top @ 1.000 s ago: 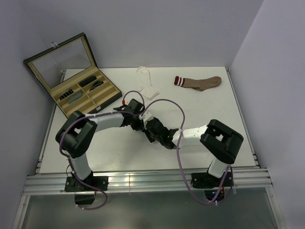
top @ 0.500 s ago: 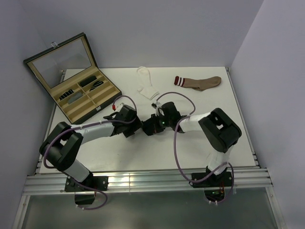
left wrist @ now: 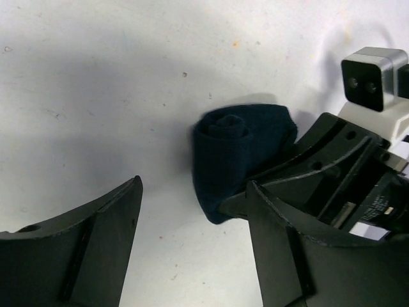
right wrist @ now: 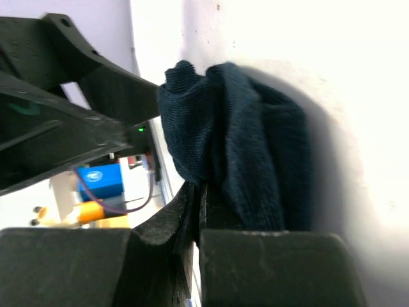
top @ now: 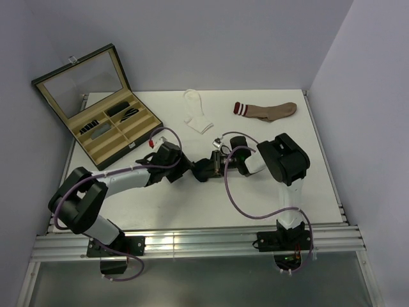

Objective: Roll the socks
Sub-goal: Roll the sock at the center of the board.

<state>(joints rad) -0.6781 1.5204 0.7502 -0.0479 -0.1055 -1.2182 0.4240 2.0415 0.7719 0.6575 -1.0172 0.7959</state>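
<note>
Mid-frame in the top view, the rolled sock (top: 203, 169) is held by the right gripper at its right, with the left gripper (top: 186, 170) at its left. Behind it, at upper centre, lies a short sock (top: 197, 117), with a long sock (top: 268, 110) to that one's right. The display case (top: 137, 128) sits at upper left.

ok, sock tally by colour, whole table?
navy sock: 1
white sock: 1
brown sock with striped cuff: 1
Total: 3
</note>
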